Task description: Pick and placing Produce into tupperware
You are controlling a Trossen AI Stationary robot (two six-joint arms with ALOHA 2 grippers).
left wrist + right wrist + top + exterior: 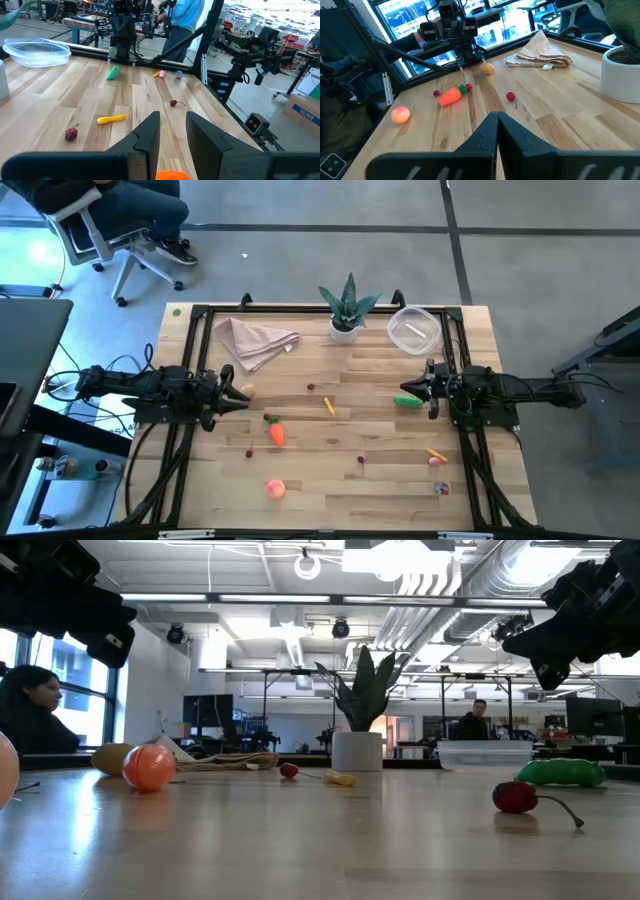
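My left gripper (243, 396) hovers open over the table's left part, beside a small tan-orange piece (247, 390). The orange carrot (277, 433) lies just to its near-right. My right gripper (418, 390) is shut and empty, held above the table next to the green pod (407, 401); in the low view it (552, 652) hangs well above the pod (560, 772). The clear tupperware (414, 330) rests on its base at the far right. A peach (275, 489), yellow strips (329, 406) (436, 452) and tiny red pieces (361, 461) lie scattered on the wood.
A spiky potted plant (347, 310) stands at the far edge, and a folded beige cloth (255, 338) lies to its left. A black frame (195, 315) borders the table. A person sits on an office chair (120, 230) beyond the far left corner.
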